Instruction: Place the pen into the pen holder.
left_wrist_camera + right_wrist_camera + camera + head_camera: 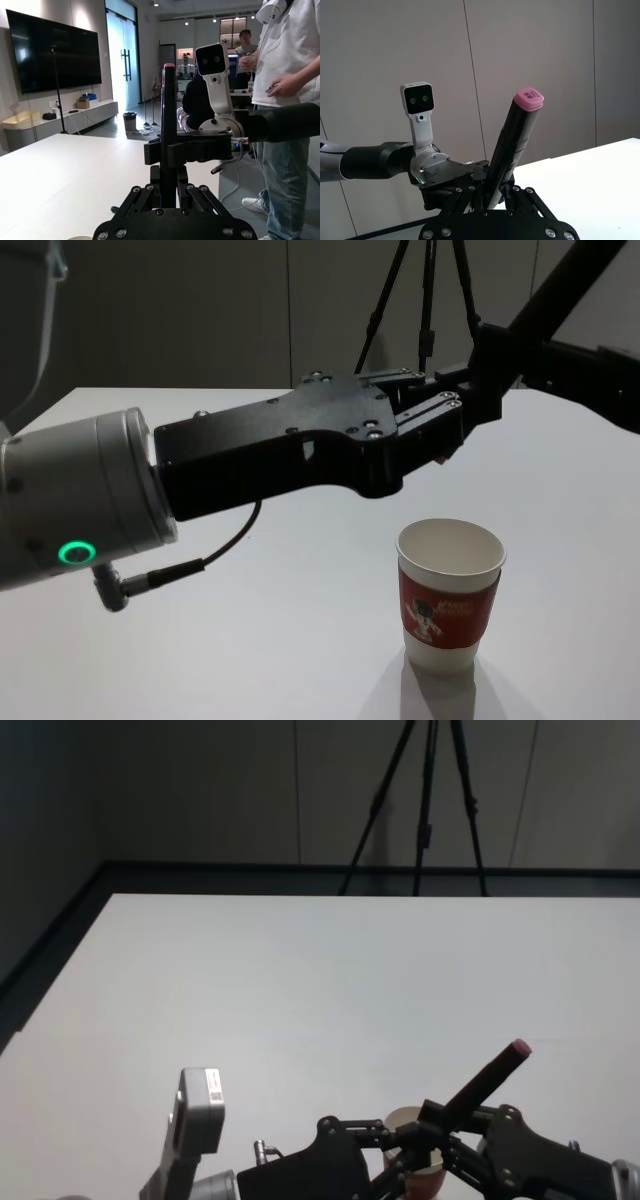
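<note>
Clenched a dark, pink-capped pen [490,1075] in the jaws of both left gripper [442,428] and right gripper [432,1122], held it tilted in mid-air above the pen holder [450,605], red-sleeved cup upright on white tabletop [250,640], empty inside.

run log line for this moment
left gripper: shut on pen | right gripper: shut on pen | pen: tilted, over pen holder | pen holder: upright, pen not in

Cup [450,598] on desk [250,640] near front edge, pen [488,1080] tilted above it between left end effector [445,428] and right end effector [478,380], tripod [425,810] behind desk.
</note>
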Available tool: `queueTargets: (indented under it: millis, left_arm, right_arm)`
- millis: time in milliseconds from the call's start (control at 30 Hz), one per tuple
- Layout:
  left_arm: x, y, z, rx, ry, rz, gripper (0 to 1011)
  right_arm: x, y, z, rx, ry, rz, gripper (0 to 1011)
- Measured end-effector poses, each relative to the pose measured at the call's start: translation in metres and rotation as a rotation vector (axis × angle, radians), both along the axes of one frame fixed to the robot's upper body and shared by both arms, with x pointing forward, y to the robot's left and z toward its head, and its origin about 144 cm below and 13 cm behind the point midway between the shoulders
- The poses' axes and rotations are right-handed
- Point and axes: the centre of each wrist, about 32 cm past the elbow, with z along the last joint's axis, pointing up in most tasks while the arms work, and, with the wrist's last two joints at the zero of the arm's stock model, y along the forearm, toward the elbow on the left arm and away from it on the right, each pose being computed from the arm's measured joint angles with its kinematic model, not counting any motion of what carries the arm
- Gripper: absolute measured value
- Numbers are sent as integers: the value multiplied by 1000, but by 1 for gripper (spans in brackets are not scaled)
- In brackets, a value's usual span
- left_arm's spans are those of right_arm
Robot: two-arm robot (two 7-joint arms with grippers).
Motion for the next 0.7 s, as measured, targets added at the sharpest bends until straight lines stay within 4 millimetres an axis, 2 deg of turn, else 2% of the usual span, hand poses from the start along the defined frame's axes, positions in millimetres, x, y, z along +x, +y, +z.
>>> queueTargets:
  millis: [367, 667, 700]
  left_arm:
    - [0, 0, 0, 0, 0, 0, 184]
    - [0, 0, 0, -1, 0, 2, 414]
    - [0, 0, 0, -1, 0, 2, 483]
  right_arm:
    - [0, 1, 0, 2, -5, 13, 235]
    - [-1, 3, 0, 9, -7, 27, 229]
    - [-1, 3, 0, 10, -7, 27, 229]
